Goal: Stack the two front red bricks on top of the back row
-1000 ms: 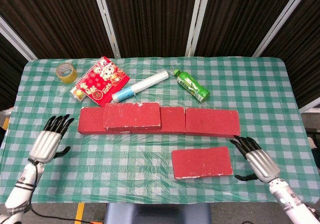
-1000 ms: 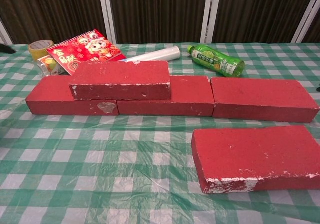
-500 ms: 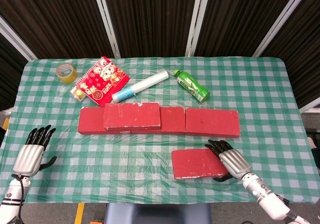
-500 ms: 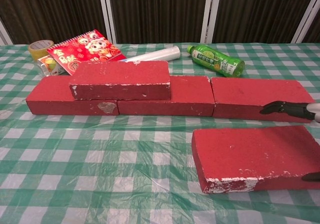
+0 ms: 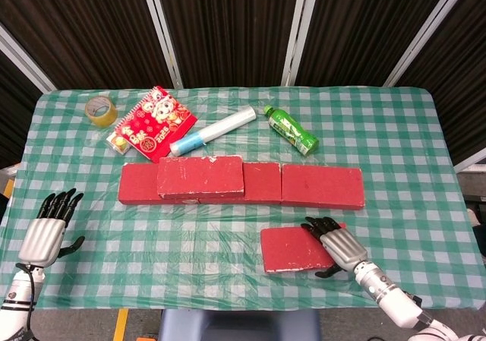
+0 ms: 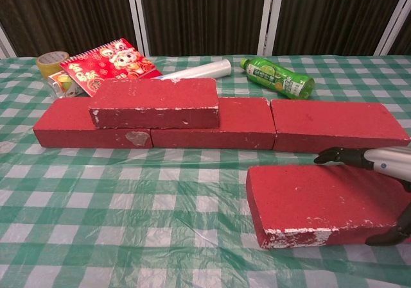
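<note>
Since the earlier frames, the right hand (image 5: 335, 242) has been brought further over the right end of the front brick (image 5: 298, 249), where its fingers are spread across the top and its thumb is hooked at the front edge; whether the brick is actually gripped cannot be told. That brick is seen lying flat near the table's (image 5: 425, 166) front edge, right of centre and apart from the back row (image 5: 304, 185). One stacked brick (image 5: 200, 177) is already set on the left part of that row. The left hand (image 5: 48, 231) has been drawn back to the front left corner, where it is held open with fingers apart and nothing in it. Along the far edge are found a tape roll (image 5: 100, 110), a red calendar (image 5: 155, 122), a white roll (image 5: 214, 131) and a green bottle (image 5: 291, 130).
</note>
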Tool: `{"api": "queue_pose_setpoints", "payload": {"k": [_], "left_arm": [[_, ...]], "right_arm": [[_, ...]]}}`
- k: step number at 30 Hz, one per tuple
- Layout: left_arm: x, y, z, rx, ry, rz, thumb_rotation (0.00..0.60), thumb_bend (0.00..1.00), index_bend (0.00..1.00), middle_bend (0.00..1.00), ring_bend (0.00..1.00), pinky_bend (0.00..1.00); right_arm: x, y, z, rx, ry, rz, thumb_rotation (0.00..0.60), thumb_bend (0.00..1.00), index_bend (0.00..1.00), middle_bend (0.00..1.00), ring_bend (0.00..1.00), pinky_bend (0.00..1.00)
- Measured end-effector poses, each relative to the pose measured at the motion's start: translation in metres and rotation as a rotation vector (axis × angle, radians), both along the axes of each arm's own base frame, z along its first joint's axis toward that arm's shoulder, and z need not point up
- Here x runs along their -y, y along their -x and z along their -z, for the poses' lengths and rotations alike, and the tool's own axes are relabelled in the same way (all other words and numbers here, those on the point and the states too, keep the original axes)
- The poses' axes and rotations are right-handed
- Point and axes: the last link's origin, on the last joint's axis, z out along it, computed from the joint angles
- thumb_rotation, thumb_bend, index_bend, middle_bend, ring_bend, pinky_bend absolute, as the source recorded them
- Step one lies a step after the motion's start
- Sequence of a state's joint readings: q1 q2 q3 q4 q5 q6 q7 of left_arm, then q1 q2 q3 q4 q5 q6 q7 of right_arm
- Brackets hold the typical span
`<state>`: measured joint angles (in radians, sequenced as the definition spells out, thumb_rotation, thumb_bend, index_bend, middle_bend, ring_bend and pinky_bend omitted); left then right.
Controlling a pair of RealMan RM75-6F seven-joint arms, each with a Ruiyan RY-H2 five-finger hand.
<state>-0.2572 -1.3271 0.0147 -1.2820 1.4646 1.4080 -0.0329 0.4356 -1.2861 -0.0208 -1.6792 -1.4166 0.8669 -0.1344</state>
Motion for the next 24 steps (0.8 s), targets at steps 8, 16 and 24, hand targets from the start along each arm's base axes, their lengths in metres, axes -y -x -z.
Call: {"api": "queue_pose_setpoints", "payload": {"k": [8, 16, 24], "left_arm": [[-0.001, 0.002, -0.001, 0.0, 0.003, -0.017, 0.6, 0.26, 0.0, 0.0, 0.0, 0.01], [-0.003, 0.004, -0.001, 0.01, 0.005, -0.035, 0.6, 0.26, 0.0, 0.0, 0.0, 0.01], [-0.003, 0.004, -0.001, -0.011, -0.004, -0.039, 0.6, 0.26, 0.0, 0.0, 0.0, 0.02]], "right_arm": [[0.0, -0.001, 0.006, -0.035, 0.011, -0.009, 0.6, 0.13, 0.35, 0.23, 0.2, 0.43], [0.001, -0.005, 0.006, 0.015, 0.068, 0.014, 0.6, 0.13, 0.55, 0.42, 0.44, 0.49], [0.014, -0.014, -0.016, 0.088, 0.137, 0.008, 0.6, 0.13, 0.55, 0.42, 0.44, 0.49]]}}
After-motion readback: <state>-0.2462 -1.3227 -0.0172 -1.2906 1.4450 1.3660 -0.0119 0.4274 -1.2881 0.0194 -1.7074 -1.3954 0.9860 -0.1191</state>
